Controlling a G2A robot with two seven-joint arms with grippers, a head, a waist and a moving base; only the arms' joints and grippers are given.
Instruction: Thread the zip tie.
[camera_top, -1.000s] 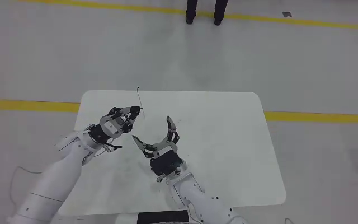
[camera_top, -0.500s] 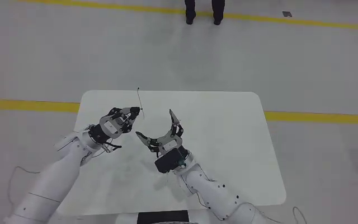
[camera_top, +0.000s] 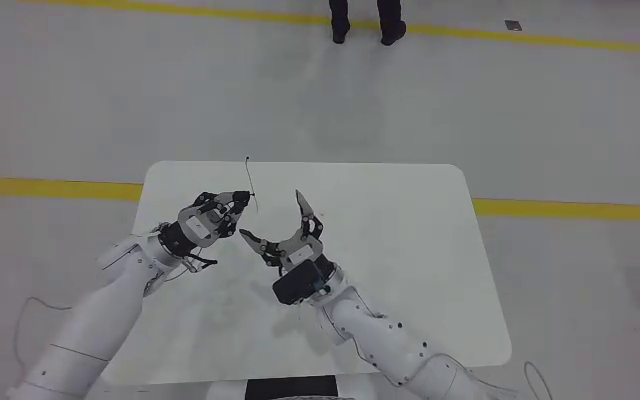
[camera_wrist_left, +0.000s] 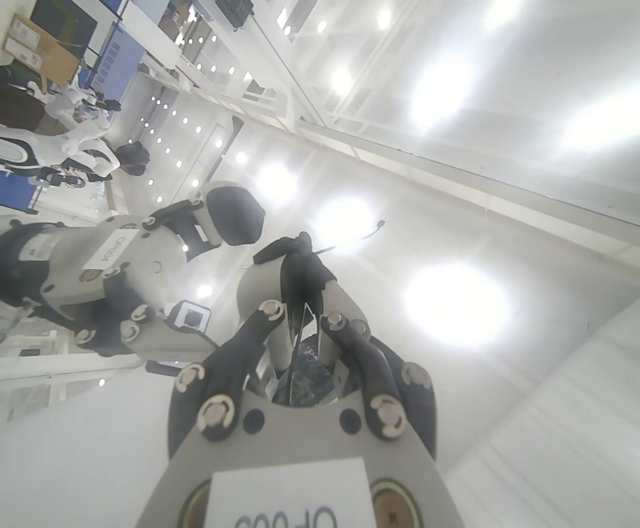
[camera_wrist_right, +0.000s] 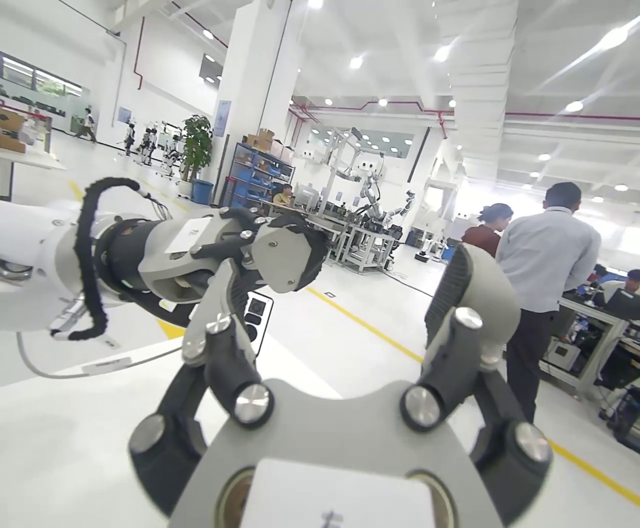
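A thin black zip tie (camera_top: 250, 180) sticks out from my left gripper (camera_top: 240, 203) toward the table's far edge, its small head at the free end. In the left wrist view the left gripper (camera_wrist_left: 300, 250) is shut on the zip tie (camera_wrist_left: 350, 239), with the strap also running back between the fingers. My right gripper (camera_top: 271, 217) is open and holds nothing, just to the right of the left gripper and apart from the tie. In the right wrist view the right gripper (camera_wrist_right: 380, 270) has its fingers spread wide, with the left arm (camera_wrist_right: 150, 245) close beside it.
The white table (camera_top: 400, 220) is bare around both grippers, with wide free room on its right half. A yellow floor line (camera_top: 560, 209) runs behind it.
My right gripper has moved a little toward the far edge and nearer the left gripper, staying open. The left gripper and the zip tie have kept still.
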